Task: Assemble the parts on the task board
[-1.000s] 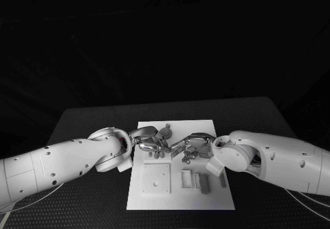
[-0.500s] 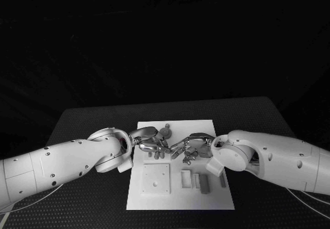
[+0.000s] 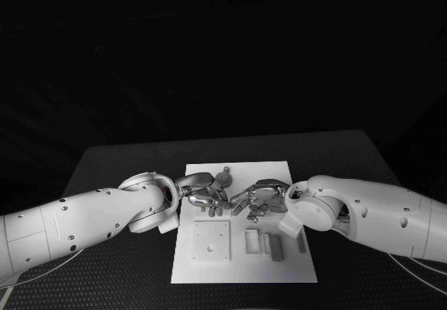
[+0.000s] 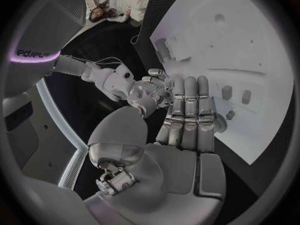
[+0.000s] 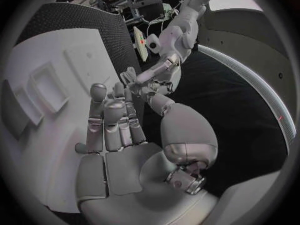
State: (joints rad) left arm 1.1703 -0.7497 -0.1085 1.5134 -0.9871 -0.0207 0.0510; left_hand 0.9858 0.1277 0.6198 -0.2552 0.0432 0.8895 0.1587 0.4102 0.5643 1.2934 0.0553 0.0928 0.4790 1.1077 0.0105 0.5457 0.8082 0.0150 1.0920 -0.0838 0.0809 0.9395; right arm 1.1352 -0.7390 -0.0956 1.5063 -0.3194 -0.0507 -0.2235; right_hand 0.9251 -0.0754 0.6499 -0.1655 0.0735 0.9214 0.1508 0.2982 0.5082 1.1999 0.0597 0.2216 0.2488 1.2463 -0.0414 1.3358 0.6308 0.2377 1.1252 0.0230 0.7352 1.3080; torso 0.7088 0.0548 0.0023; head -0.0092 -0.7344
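Silver left hand (image 3: 207, 192) and silver right hand (image 3: 257, 197) are seen close together over the middle of the white rectangular task board (image 3: 244, 274); whether anything is pinched cannot be told. Small grey parts (image 3: 276, 247) lie nearer the robot, long axes running toward it, closest to the right hand. Against the earlier frame, hardly anything is changed; the right arm is shifted slightly.

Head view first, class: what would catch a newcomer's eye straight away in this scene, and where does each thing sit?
The two silver hands meet over the middle of the white task board: the left hand reaches in from one side, the right hand from the other, fingers nearly touching. Nearer the robot, grey parts lie in a row on the board beside a square raised plate. All sits on a black table.
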